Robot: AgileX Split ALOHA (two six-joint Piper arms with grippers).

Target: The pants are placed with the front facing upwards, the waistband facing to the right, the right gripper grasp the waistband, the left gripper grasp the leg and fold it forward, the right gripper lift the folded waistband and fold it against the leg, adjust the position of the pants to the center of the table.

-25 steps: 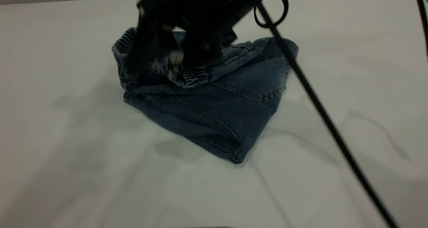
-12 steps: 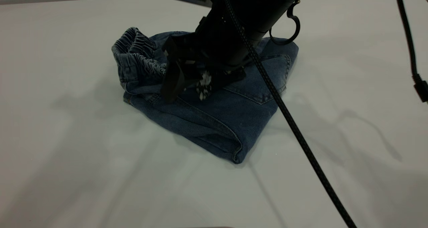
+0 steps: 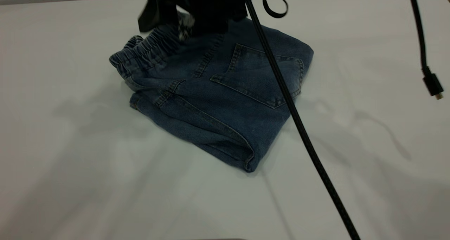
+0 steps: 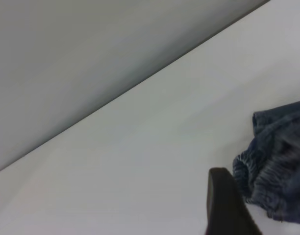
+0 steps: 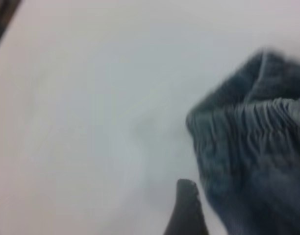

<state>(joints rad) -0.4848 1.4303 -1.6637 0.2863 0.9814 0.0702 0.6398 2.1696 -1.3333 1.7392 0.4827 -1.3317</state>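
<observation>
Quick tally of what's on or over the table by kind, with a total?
Denim pants, folded, patch pocket up: 1
End effectors over the pants' far edge: 1
Black cables, one braided, one ending in a dangling plug: 2
Total: 4, on the white table.

Faded denim cloth pants, gathered ruffled waistband, smooth matt table

A pale wall was seen beyond the far edge of the surface, plain and unmarked. Soft grey shadows were cast across the smooth white top — long, blurred streaks running toward the near edge. A thin shadow line was laid at the right. Even, diffuse light was noted — nothing glared.
</observation>
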